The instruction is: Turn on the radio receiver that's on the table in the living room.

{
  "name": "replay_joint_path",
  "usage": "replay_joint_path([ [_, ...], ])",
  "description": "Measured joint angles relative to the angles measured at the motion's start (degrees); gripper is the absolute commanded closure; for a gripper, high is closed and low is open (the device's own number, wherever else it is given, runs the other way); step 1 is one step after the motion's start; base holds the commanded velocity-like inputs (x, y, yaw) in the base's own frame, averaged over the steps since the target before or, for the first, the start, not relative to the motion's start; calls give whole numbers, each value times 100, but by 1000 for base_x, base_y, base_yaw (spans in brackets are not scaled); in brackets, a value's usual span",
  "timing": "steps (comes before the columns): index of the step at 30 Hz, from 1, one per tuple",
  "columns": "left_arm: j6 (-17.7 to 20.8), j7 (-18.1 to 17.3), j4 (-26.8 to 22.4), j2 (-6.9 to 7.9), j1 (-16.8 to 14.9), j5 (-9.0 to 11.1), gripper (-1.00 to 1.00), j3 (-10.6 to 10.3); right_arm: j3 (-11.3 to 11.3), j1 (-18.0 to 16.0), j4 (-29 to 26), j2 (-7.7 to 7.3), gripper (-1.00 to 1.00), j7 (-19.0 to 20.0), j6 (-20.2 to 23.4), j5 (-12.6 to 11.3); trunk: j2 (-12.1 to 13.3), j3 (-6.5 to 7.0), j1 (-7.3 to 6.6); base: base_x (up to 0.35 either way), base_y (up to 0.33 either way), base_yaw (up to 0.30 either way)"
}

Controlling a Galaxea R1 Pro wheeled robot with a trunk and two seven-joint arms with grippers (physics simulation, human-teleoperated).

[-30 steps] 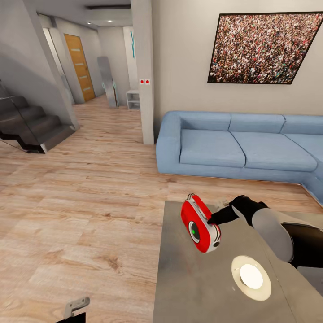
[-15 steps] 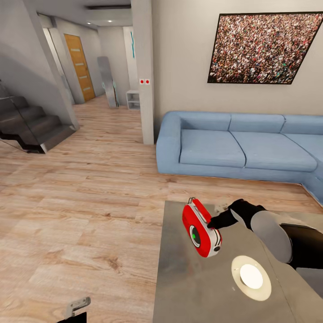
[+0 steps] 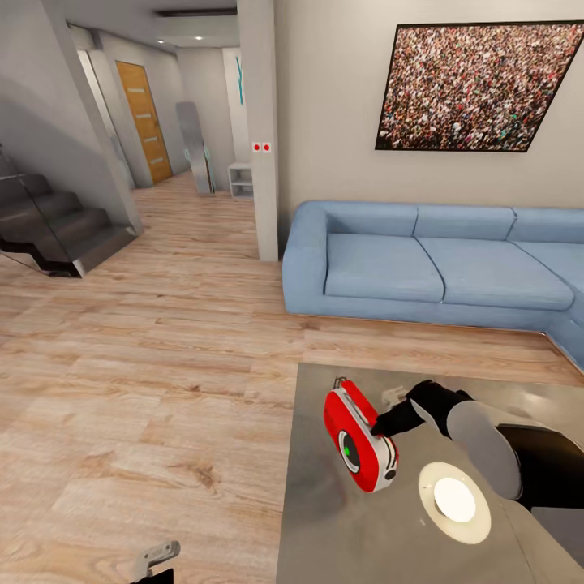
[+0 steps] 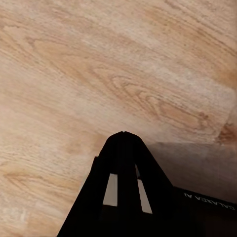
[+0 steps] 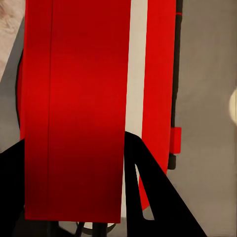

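Radio (image 3: 357,434): on bench (image 3: 324,519), tilted, at 10 o'clock from white disc (image 3: 454,500). Rigid shell, likely light, smooth, prone to tip. Best held across narrow sides. Right gripper (image 3: 380,425) clamped there; left gripper (image 4: 123,140) closed over floor (image 4: 74,74)

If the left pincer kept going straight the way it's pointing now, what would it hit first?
Most likely the wood floor: the left pincer, tips closed together, points straight at bare planks, with nothing between as far as the wrist view shows. Depth is unclear.
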Motion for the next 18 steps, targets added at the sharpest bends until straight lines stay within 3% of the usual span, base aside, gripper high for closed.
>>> replay_joint_path([
  [7, 0, 3, 0, 1, 0, 0, 100, 3, 48, 1, 0, -4, 100, -7, -1, -4, -281, -126, 154, 0, 0, 0],
  [15, 0, 1, 0, -1, 0, 0, 100, 0, 91, 1, -1, -7, 100, 8, -7, -9, -282, -126, 154, 0, 0, 0],
  [17, 0, 0, 0, -1, 0, 1, 100, 0, -251, 0, -3, -8, 100, 11, -19, -34, -282, -126, 154, 0, 0, 0],
  [18, 0, 1, 0, -1, 0, 1, 100, 0, -285, 1, -5, -11, 100, 12, -60, -48, -283, -126, 154, 0, 0, 0],
])
